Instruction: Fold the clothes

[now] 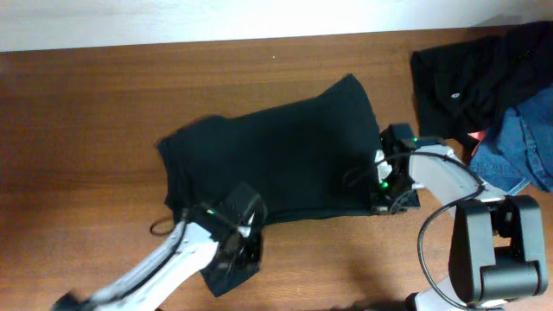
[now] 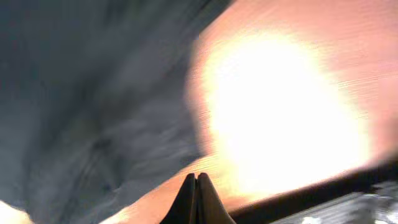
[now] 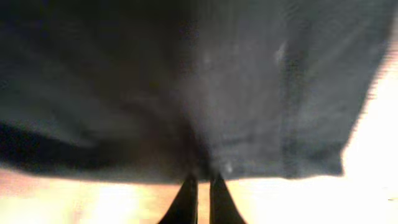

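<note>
Black T-shirt [image 1: 276,155] rumpled on the surface [image 1: 86,130], both hands at its near hem.
Left hand [image 2: 196,186] closed, seemingly empty; right hand [image 3: 200,186] closed at the hem, grip unclear. The thin fabric could slip or bunch, skewing the fold.

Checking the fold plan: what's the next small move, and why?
Probably lift both hands slightly to test the grip: the left hand and right hand are shut at the near edge of the T-shirt, but blur hides whether fabric is pinched.
</note>
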{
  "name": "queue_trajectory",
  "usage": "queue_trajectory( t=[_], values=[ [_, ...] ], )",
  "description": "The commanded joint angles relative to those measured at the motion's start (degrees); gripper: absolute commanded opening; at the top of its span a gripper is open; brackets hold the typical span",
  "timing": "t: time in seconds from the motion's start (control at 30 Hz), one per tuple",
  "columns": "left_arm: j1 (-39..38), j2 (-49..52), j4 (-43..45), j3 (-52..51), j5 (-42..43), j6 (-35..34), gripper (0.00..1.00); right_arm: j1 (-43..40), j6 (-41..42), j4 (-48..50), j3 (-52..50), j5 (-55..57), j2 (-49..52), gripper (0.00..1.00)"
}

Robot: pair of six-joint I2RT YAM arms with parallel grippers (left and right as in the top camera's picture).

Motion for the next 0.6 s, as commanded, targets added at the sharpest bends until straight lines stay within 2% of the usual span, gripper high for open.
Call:
queue_trajectory(
  t=[0.0, 0.07, 0.1, 0.13, 0.33, 0.43, 0.57],
  values=[
    [0.2, -7.34, 0.0, 9.99, -8.83, 7.43, 0.0, -0.11, 0.48, -2.62, 9.86, -0.33, -3.54, 0.04],
    [0.2, -9.77, 0.04, 14.01, -19.02, 8.72, 0.09, -0.11, 0.48, -5.09, 15.45, -0.37, -4.55, 0.04],
    [0.2, -10.64, 0.15, 15.5, -23.93, 8.72, 0.1, -0.09, 0.5, -5.97, 17.99, -0.37, -4.79, 0.04],
    [0.2, -11.54, 0.72, 16.85, -29.35, 8.74, 0.0, -0.11, 0.48, -6.8, 20.37, -0.35, -4.92, 0.04],
    [1.07, -11.8, 8.94, 17.79, -54.84, 9.16, 0.0, 0.72, -0.98, -5.51, 29.31, -1.86, -4.96, 0.04],
    [4.66, -7.91, 12.92, 17.79, -53.53, 9.42, 0.0, 2.01, -1.22, -0.55, 29.51, -1.6, -4.81, 0.04],
    [13.42, 1.16, 19.65, 17.88, -41.35, 14.12, 0.0, 3.69, -2.25, 7.32, 29.51, -1.44, -3.43, 0.04]
  ],
)
